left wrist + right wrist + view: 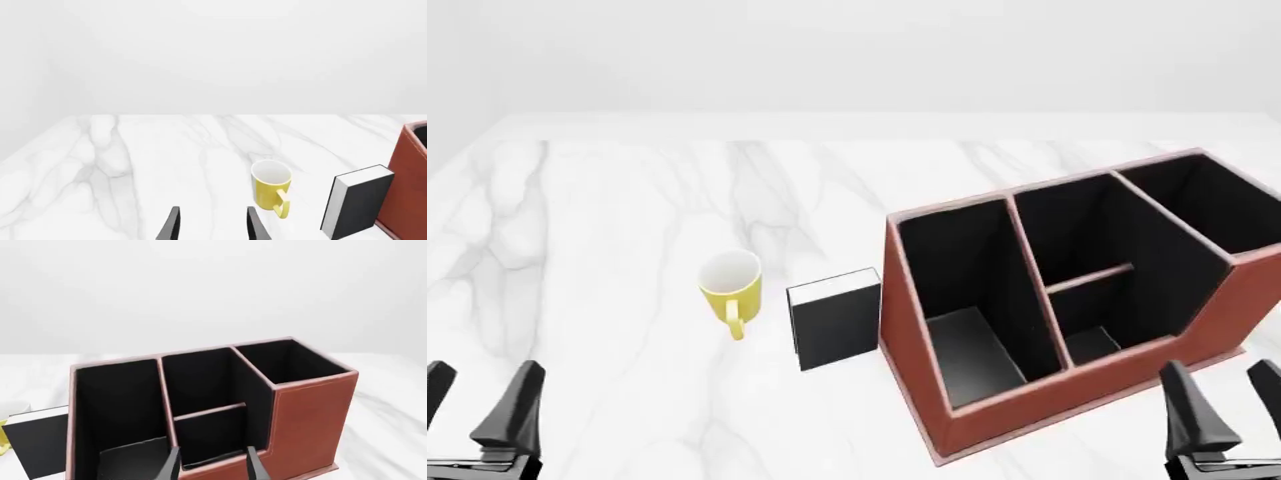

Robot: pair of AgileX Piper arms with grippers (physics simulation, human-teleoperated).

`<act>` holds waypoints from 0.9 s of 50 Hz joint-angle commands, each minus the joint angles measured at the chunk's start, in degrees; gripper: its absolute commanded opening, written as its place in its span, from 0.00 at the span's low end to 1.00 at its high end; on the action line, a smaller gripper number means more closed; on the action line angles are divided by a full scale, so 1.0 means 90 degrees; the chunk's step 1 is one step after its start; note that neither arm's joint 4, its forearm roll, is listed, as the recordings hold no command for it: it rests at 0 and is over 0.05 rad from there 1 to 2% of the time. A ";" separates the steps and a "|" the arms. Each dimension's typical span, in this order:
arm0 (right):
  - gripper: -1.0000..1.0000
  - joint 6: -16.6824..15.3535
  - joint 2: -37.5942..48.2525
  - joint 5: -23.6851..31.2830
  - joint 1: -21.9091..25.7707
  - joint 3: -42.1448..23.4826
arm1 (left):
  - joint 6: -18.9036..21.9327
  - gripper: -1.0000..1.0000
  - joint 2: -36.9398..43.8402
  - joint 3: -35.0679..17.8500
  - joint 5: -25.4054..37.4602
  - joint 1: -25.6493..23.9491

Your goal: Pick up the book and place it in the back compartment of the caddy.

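Both fingers (481,405) clear of book (835,320)

The book (835,324) is showing a black cover with white page edges along its top. At its nine o'clock in the front view, the mug (731,286) is showing yellow outside and white inside. At three o'clock, the caddy (961,420) is wearing reddish-brown walls (paler along the rims) around a black interior. The table (601,220) is showing white marble with grey veining.
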 commanded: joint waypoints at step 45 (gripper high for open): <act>1.00 -0.0431 0.3894 0.0748 0.2709 -0.3816 | -0.0004 1.00 0.0029 -0.0017 -0.0007 0.0000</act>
